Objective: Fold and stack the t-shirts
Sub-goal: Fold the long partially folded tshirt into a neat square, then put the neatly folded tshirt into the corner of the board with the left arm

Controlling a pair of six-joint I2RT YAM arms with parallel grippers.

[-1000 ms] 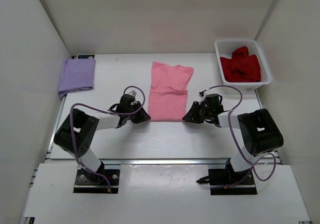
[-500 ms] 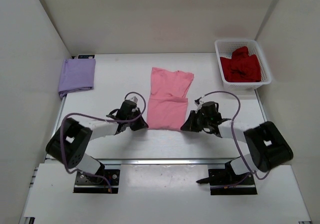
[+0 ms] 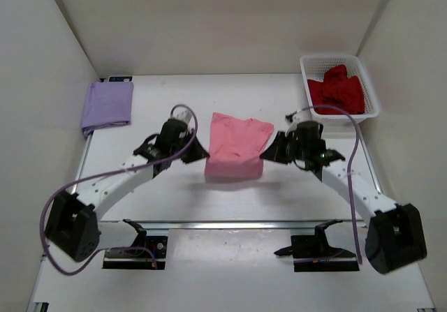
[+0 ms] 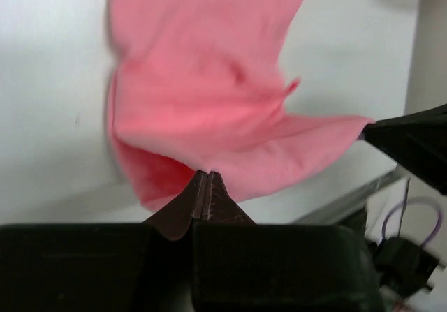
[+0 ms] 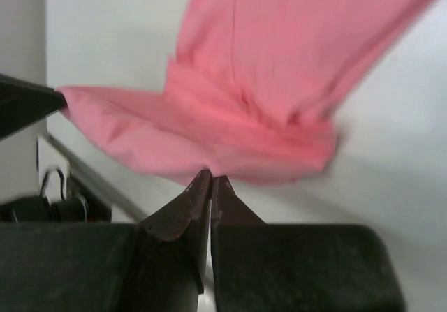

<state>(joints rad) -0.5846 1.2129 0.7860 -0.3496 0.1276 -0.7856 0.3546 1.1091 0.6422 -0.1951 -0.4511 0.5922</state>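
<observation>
The pink t-shirt (image 3: 235,148) hangs lifted above the table's middle, its near hem stretched between my two grippers. My left gripper (image 3: 204,156) is shut on the hem's left corner; in the left wrist view the gripper (image 4: 207,174) pinches pink fabric (image 4: 209,95). My right gripper (image 3: 265,153) is shut on the right corner; the right wrist view shows it (image 5: 210,178) pinching the shirt (image 5: 244,109). The lavender t-shirt (image 3: 107,105) lies folded at the far left. The dark red t-shirt (image 3: 336,91) is crumpled in the basket.
A white lattice basket (image 3: 371,92) stands at the far right corner. White walls enclose the table on three sides. A metal rail runs along the table's near edge (image 3: 230,224).
Both grippers have risen and moved away from me with the pink shirt's near hem, lifting it off the table; the shirt now looks shorter and doubled.
</observation>
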